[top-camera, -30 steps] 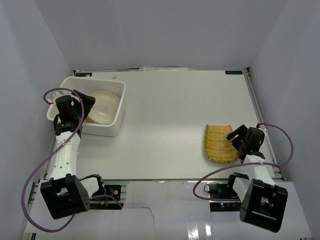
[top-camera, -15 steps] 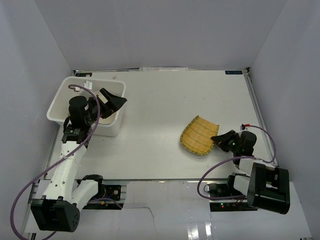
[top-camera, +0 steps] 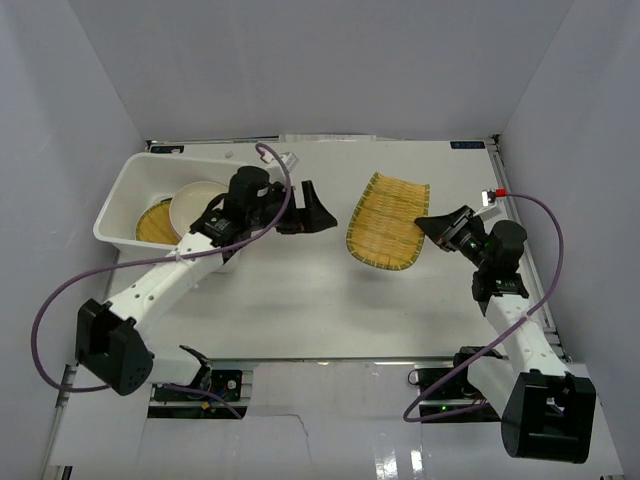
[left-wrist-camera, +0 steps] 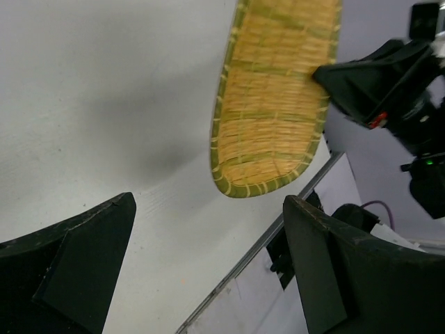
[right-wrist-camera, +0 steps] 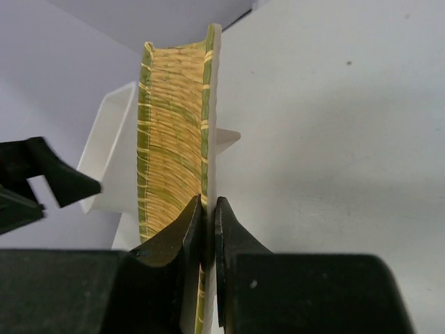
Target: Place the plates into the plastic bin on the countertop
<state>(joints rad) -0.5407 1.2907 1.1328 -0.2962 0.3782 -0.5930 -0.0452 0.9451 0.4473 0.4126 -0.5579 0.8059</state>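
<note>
The long yellow plate (top-camera: 388,222) is up in the air now. A moment ago it lay flat on the counter (top-camera: 300,300) by my right side. Now it hangs over the middle of the counter, tipped up on its side, and it touches nothing but my right hand.

My right hand (top-camera: 430,226) was open a moment ago. Now it is pinched tight on the edge of the plate. From that wrist I see my two fingers (right-wrist-camera: 191,223) squeezing the thin rim, with the plate (right-wrist-camera: 170,139) standing up in front of them.

My left hand (top-camera: 318,210) has moved too. It was over the white bin (top-camera: 118,215) before. Now it has swung out to the middle and points at the plate. Its fingers are wide apart and hold nothing. It is near the plate but not touching it. From that wrist I see the plate (left-wrist-camera: 274,104) just past my open fingers (left-wrist-camera: 83,264).

The bin sits at the far left, well away from the plate. I can see a round yellow plate (top-camera: 153,222) and a cream plate (top-camera: 195,208) inside it.

I think this is a pass. My right arm may not reach the bin, so my left hand gets ready to take the plate. I see no other plate outside the bin, so this could be the last one. My right hand must not let go until my left hand has a good hold.
</note>
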